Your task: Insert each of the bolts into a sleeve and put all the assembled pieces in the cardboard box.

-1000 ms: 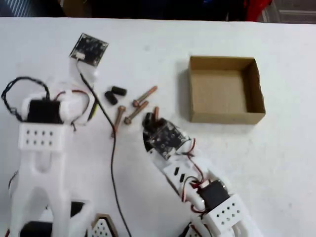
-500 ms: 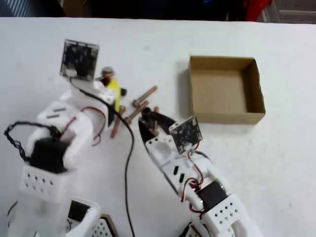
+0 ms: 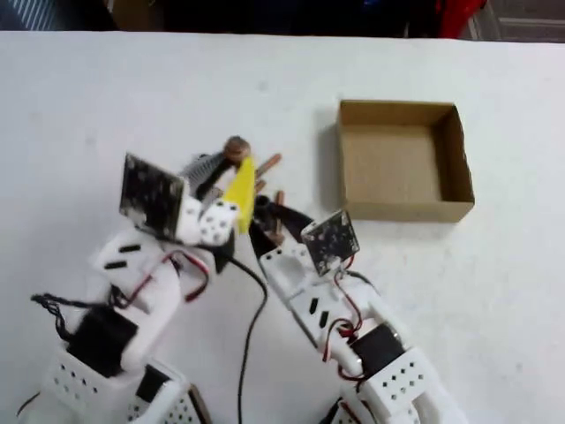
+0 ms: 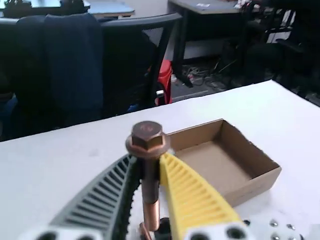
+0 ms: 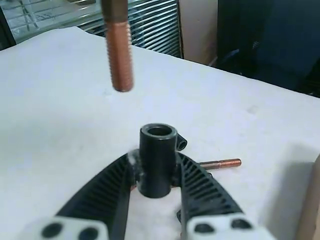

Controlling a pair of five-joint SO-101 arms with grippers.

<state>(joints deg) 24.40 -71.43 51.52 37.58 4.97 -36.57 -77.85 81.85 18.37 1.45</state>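
Cardboard box (image 3: 402,210), bolts (image 3: 268,162) outside it

Now the bolt (image 4: 146,142) upright in the left pincer (image 4: 146,160), tip just above the sleeve (image 5: 158,150) in the right pincer (image 5: 157,165); cardboard box (image 3: 402,210) right of both.

Bright, even light floods the white tabletop (image 3: 494,291), nearly washing it out. The cardboard box (image 3: 402,210) throws just a faint, soft shadow along one side. Daylight glows through the window blinds (image 5: 150,20), while the room beyond the tabletop sits dim.
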